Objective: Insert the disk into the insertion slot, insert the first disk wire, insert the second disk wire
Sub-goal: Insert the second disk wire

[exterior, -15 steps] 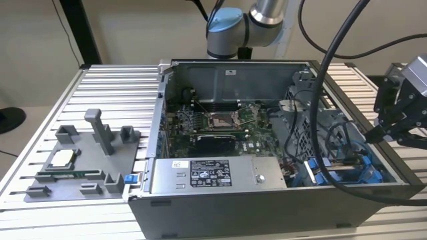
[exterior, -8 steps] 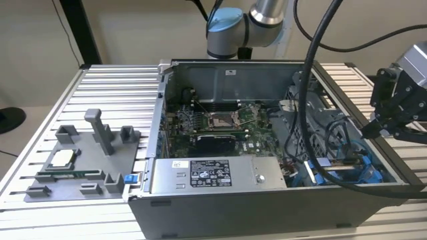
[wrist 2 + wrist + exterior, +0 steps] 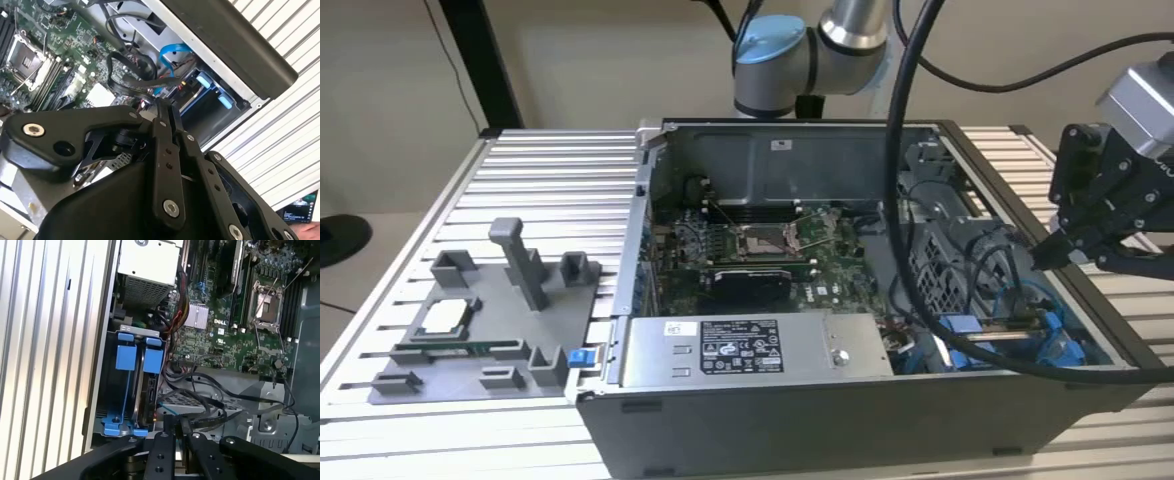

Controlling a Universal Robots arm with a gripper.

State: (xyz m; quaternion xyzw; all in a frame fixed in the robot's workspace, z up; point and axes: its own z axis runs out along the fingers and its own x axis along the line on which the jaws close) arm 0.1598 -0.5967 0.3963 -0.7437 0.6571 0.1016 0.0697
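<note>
One disk: we see it seated in the insertion slot.
Fingers: pressed together, empty.
Handling: we judge it stiff, fragile; hold blue edges.

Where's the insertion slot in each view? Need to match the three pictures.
Exterior view: insertion slot sits in the case's near corner on the exterior view's right, beside the power-supply box.
First wrist view: insertion slot lies against the case wall, between the slatted table and the motherboard.
Second wrist view: insertion slot lies beside the case's dark rim, past the black cables.
Shared landmark: CPU socket.
</note>
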